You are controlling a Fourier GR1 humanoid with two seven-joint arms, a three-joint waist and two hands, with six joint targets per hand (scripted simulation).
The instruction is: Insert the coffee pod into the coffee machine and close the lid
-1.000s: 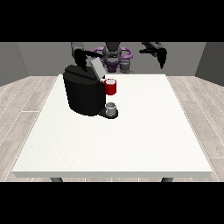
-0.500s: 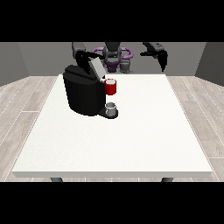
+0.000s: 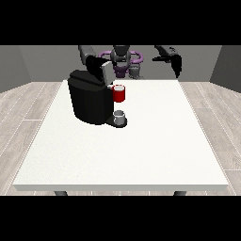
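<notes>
Large white table [image 3: 141,150] filling most of the view. Black coffee machine [image 3: 89,99] standing on its back-left part. Hand at the view's right [image 3: 176,63] raised above the table's far right corner, well apart from the machine, fingers hanging down and holding nothing. Hand at the view's left [image 3: 100,68] just above the machine's top; fingers impossible to tell. Red thing at the machine [image 3: 119,93] on its front. Small grey thing [image 3: 120,116] on the machine's base below; cannot tell whether the pod.

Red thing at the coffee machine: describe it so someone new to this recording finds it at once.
Find the black coffee machine on the far left part of the white table. The red thing sits on its right side as viewed, directly above a grey thing on the base. It is the only red item.
</notes>
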